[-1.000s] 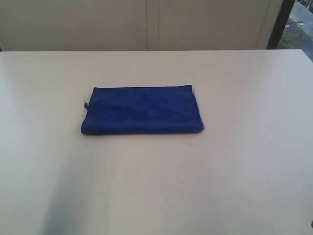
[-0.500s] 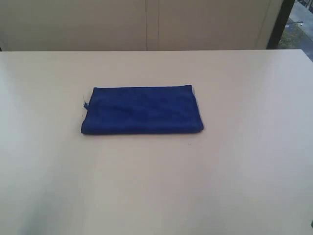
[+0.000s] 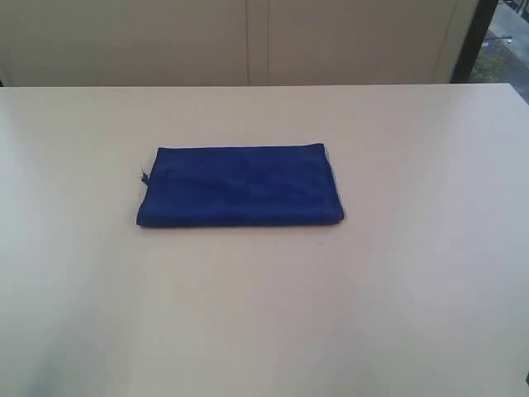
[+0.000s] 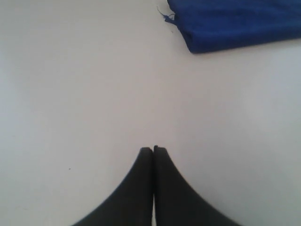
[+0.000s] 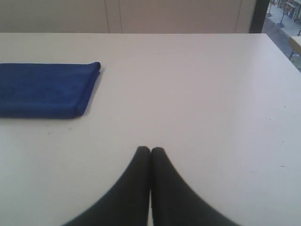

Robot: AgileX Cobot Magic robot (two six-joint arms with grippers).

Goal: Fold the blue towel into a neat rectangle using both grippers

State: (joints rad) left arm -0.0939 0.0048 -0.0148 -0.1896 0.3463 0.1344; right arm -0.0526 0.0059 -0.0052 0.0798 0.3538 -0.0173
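Black fingers of the left hand (image 4: pixel 153 149) are pressed together with no gap at the tips and nothing gripped. The tips hang over bare tabletop (image 4: pixel 70 94), well apart from the blue towel (image 4: pixel 235 23), off its thread-bearing end.

Right hand (image 5: pixel 150 149): same state, fingers shut flat against each other and empty. It is well apart from the towel, off its opposite short end. Neither hand touches the cloth.

The towel lies flat on the pale tabletop as a folded rectangle, its layers roughly lined up. The end nearer the right hand looks thick and rounded. A loose thread (image 4: pixel 167 17) sticks out from the towel's corner on the left hand's side. Beyond the towel is the tabletop's far edge, then pale wall panels (image 3: pixel 248 41).
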